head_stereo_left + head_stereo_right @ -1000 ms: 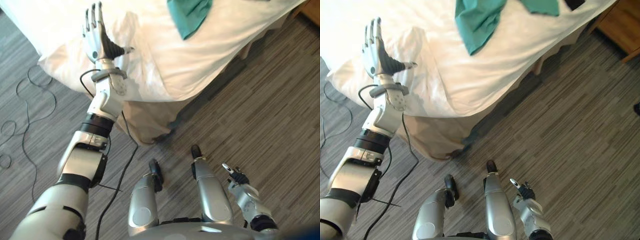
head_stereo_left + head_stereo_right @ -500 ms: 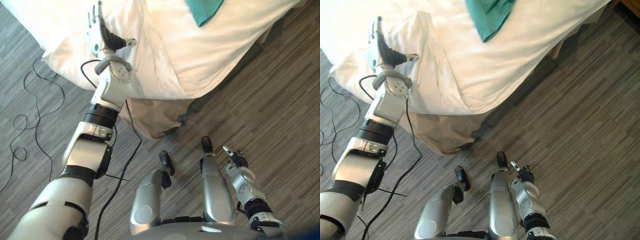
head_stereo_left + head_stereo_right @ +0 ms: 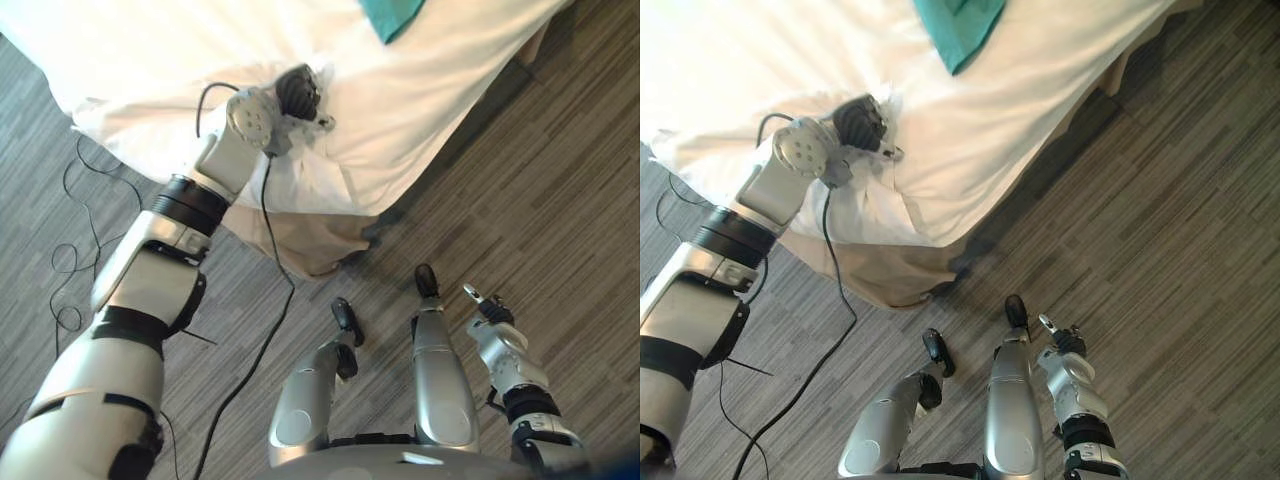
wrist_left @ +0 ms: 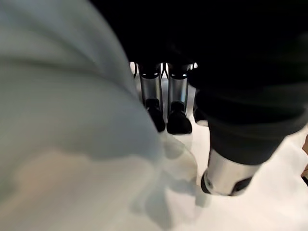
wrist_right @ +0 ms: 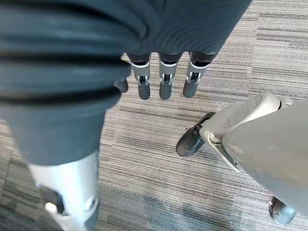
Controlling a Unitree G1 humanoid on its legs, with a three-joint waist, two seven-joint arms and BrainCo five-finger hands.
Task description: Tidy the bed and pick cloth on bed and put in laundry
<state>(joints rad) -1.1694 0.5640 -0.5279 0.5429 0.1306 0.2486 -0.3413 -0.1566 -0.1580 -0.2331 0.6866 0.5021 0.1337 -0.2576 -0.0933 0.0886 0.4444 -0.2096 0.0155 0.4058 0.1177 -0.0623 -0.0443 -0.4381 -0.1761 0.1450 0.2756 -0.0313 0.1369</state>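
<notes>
Left eye view: the left hand (image 3: 298, 92), raised flat a second ago, has been turned down onto the white sheet (image 3: 420, 90), fingers (image 4: 178, 96) curled nearly shut, nothing gripped. The green cloth (image 3: 958, 30) lies well beyond it, so sheet-smoothing is judged to come first.

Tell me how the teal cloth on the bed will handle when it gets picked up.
The teal cloth lies in soft folds, so it is probably floppy and would hang limp from a hand. It looks thin, so it is likely light for its size. It rests on the white bedding; dragging rather than lifting it might ruck that bedding.
</notes>
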